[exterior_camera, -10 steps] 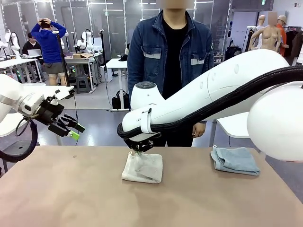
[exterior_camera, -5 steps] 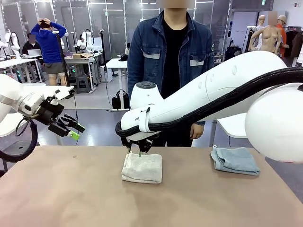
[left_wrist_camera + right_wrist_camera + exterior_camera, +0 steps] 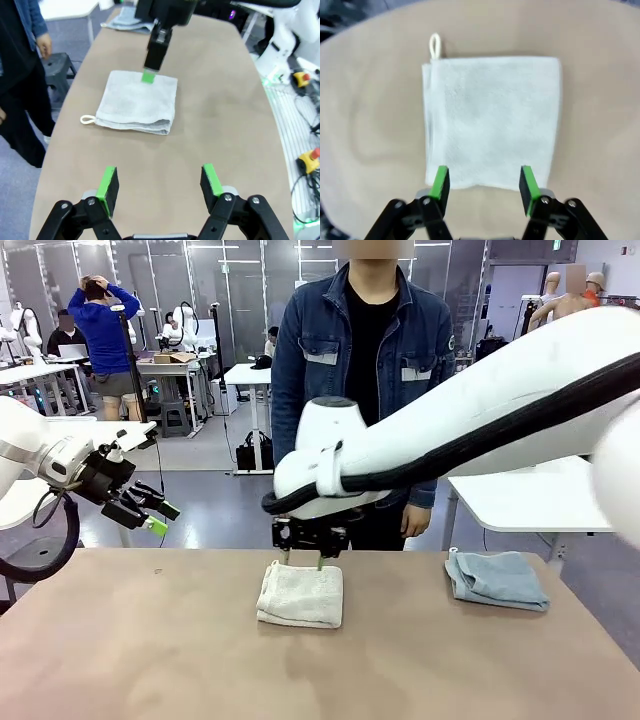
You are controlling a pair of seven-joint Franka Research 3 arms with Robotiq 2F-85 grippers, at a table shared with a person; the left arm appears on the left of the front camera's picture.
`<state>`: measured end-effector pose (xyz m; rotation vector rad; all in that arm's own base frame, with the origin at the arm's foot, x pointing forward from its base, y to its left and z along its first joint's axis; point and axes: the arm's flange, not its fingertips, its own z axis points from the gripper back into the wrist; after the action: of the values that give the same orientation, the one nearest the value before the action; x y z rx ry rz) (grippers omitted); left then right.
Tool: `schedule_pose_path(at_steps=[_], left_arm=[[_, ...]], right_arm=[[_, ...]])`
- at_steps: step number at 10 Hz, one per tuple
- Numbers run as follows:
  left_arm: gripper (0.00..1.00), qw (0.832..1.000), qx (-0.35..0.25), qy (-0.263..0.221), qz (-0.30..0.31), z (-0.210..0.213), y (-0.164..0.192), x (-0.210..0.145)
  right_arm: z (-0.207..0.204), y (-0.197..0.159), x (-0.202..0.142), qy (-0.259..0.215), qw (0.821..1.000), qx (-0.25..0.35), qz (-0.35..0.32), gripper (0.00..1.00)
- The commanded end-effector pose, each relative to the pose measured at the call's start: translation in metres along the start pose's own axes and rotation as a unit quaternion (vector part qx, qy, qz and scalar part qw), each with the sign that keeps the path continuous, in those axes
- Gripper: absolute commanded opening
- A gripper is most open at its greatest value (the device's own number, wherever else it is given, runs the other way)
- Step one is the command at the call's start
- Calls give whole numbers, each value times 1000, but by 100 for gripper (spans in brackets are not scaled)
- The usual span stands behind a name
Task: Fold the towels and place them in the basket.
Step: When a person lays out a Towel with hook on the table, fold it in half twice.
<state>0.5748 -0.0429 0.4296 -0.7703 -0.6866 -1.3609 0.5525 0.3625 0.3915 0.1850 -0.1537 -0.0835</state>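
A cream-white towel [image 3: 301, 594] lies folded flat on the table's middle, its corner loop [image 3: 435, 44] sticking out. My right gripper [image 3: 303, 561] hangs open just above its far edge, the green pads [image 3: 441, 181] apart with nothing between them; the towel [image 3: 491, 120] lies straight below. A pale blue-grey towel [image 3: 497, 579] rests folded at the table's right. My left gripper [image 3: 158, 519] is raised off the table's left edge, open and empty, and its wrist camera sees the cream towel [image 3: 138, 101] and the right arm's finger [image 3: 157, 49] above it. The basket is out of view.
A person in a dark denim jacket [image 3: 360, 360] stands at the table's far side, one hand [image 3: 415, 515] hanging by the edge. The tan tabletop [image 3: 180, 650] stretches bare in front. A white table [image 3: 520, 502] stands behind on the right.
My right gripper let go of the cream towel, which dropped flat, and rose a little while swinging to the right. The left arm stayed still.
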Motion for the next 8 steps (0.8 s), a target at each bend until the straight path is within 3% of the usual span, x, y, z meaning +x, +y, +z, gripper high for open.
schedule_pose_path(at_steps=[1, 4, 8], left_arm=[[83, 1000, 1, 0, -1, 1, -1, 1], [83, 1000, 1, 0, -1, 1, -1, 1], [83, 1000, 1, 0, -1, 1, -1, 1]], right_arm=[[26, -51, -10, 39, 998, 12, 38, 71], [40, -85, -18, 41, 998, 39, 25, 71], [42, -85, -9, 38, 999, 25, 18, 71]])
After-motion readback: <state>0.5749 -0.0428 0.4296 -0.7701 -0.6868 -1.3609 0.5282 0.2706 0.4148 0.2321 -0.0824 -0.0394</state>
